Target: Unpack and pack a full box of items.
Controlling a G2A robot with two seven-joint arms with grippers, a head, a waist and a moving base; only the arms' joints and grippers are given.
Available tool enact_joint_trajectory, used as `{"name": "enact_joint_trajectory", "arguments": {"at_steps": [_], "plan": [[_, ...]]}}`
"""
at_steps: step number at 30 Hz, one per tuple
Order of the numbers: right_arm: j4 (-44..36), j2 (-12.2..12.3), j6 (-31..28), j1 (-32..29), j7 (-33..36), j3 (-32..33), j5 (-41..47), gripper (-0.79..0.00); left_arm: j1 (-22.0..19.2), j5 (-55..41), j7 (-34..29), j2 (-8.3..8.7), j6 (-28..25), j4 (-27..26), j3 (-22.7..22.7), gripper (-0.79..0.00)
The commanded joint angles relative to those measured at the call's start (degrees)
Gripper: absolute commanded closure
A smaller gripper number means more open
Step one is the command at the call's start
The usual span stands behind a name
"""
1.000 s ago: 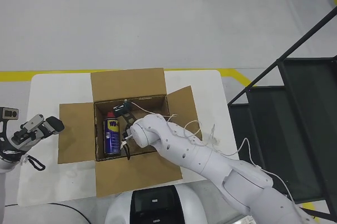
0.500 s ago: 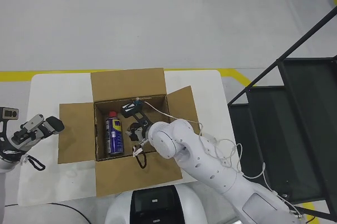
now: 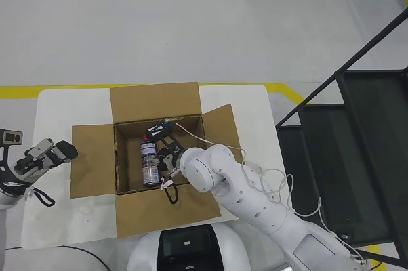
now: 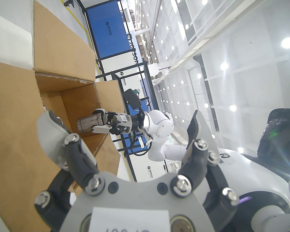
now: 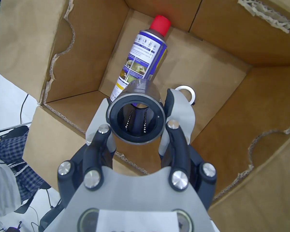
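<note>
Grey left tool [image 3: 55, 152] spread wide by left edge of surface [image 3: 75, 101], fingertips at edge of cardboard box's left flap. Right tool [image 5: 139, 107] clamped on upper end of steel linear bearing [image 5: 136, 121], long axis tilted, bore pointing down into box. Below, on box floor, spray can [image 5: 142, 56] lying flat, long axis near-to-far, red cap toward far edge; metal ring [image 5: 184, 91] just beside. If lowered straight, likely to land on can's near end.

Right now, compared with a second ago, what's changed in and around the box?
The right arm lifted a little over the box; the right claw now holds a metal cylinder above the spray can lying inside. The box and the open left claw stayed put.
</note>
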Motion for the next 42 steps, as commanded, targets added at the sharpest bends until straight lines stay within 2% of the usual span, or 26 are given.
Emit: {"name": "enact_joint_trajectory", "arguments": {"at_steps": [1, 19, 22, 27, 33, 39, 42], "plan": [[0.0, 0.0, 0.0, 0.0, 0.0, 0.0, 0.0, 0.000, 0.0, 0.0, 0.0, 0.00, 0.0, 0.0, 0.0, -0.785], [0.0, 0.0, -0.9, -0.8, -0.8, 0.3, 1.0, 0.000, 0.0, 0.0, 0.0, 0.00, 0.0, 0.0, 0.0, -0.785], [-3.2, 0.7, -2.1, -2.1, 1.4, 2.3, 1.0, 0.000, 0.0, 0.0, 0.0, 0.00, 0.0, 0.0, 0.0, -0.785], [-15.4, 2.8, -5.3, -7.2, 8.4, 10.6, 1.2, 0.000, 0.0, 0.0, 0.0, 0.00, 0.0, 0.0, 0.0, -0.785], [-25.6, 5.1, -8.9, -13.8, 15.1, 25.4, 6.7, 0.000, 0.0, 0.0, 0.0, 0.00, 0.0, 0.0, 0.0, -0.785], [-33.5, 6.6, -11.1, -19.8, 16.2, 38.6, 11.3, 0.000, 0.0, 0.0, 0.0, 0.00, 0.0, 0.0, 0.0, -0.785], [-35.7, 7.1, -11.8, -21.9, 16.2, 43.1, 13.3, 0.000, 0.0, 0.0, 0.0, 0.00, 0.0, 0.0, 0.0, -0.785]]}}
